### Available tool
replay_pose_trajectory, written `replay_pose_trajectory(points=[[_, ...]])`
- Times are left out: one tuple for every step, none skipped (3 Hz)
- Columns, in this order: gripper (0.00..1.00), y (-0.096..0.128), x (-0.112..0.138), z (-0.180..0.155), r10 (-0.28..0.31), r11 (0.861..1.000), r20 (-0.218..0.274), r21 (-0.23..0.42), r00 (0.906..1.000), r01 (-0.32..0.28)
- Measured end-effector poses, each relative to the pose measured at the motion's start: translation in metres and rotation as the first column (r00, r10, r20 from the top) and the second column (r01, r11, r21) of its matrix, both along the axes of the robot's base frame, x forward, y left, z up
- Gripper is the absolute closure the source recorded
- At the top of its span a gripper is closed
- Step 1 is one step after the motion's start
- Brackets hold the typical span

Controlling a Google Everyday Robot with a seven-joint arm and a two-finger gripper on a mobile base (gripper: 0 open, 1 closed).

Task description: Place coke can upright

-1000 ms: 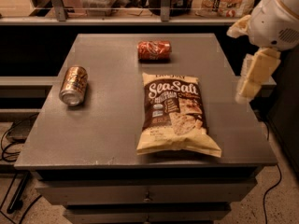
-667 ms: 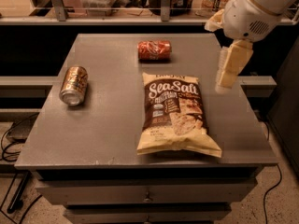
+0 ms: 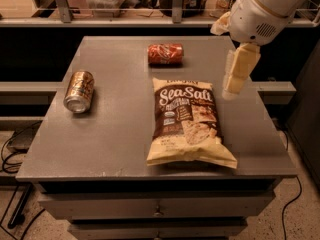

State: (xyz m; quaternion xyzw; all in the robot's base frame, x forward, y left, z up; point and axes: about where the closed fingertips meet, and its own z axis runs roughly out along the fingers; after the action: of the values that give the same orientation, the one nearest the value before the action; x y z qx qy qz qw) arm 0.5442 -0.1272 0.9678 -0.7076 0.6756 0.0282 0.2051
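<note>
The coke can lies sideways at 12 o'clock on the bench, not yet grasped. The gripper hangs at 2 o'clock, apart and open.

From the gripper over the right side of the table, the way to the far coke can is free, the chip bag lying nearer.

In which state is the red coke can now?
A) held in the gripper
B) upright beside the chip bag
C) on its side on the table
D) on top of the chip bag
C: the coke can lies on its side on the table; the gripper hangs above the table's right side, apart from it.
</note>
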Motion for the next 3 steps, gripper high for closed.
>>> replay_pose_trajectory(points=[[0.00, 0.021, 0.025, -0.002, 0.038, 0.999, 0.022, -0.002, 0.9990, -0.038], [0.00, 0.042, 0.060, -0.006, 0.067, 0.997, 0.059, -0.031, 0.9960, -0.065], [0.00, 0.060, 0.100, -0.017, 0.071, 0.996, 0.094, -0.054, 0.9930, -0.066]])
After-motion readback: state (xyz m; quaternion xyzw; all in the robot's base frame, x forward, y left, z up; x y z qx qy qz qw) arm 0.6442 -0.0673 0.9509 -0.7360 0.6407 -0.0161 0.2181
